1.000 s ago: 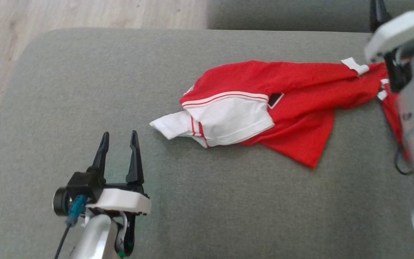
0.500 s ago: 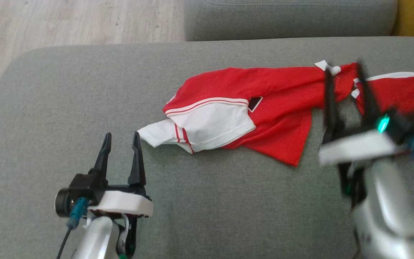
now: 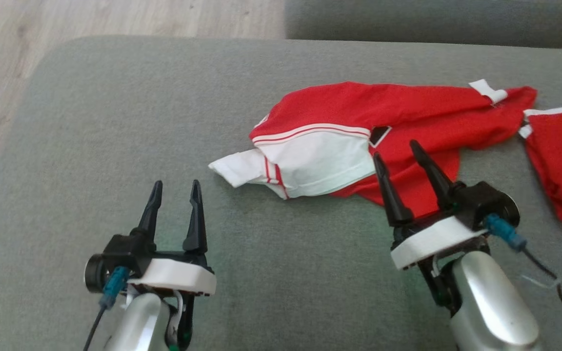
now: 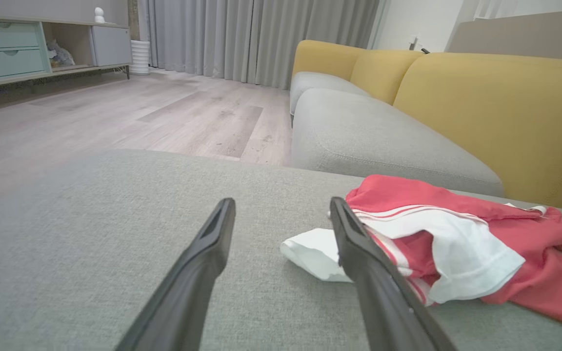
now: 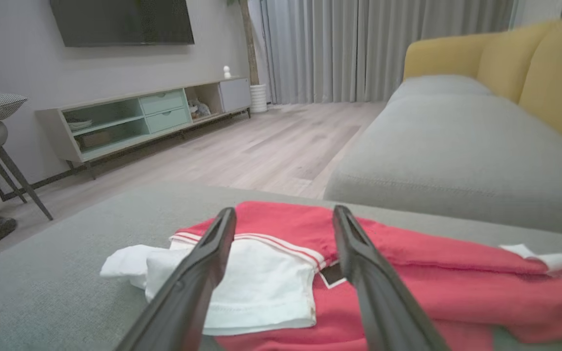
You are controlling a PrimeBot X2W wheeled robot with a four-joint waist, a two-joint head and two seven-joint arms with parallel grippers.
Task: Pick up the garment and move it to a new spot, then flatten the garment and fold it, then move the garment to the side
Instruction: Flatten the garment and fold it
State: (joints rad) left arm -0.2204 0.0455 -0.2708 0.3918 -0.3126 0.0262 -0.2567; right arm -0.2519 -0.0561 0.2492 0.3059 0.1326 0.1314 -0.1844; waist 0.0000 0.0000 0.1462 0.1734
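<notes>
Lying crumpled on the grey fabric cushion point(image 3: 115, 122), the red-and-white cloth garment point(image 3: 359, 131) sits at the fingertips of the right gripper point(image 3: 394, 149) and off to the right of the left gripper point(image 3: 176, 184); both have fingers apart and empty.

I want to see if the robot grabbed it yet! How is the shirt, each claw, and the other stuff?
Shirt: crumpled, unfolded, lying loose on the cushion.
Left gripper: open, empty.
Right gripper: open, empty, pointing at the shirt.
Curtains: drawn shut.
Cabinet drawers: closed.
</notes>
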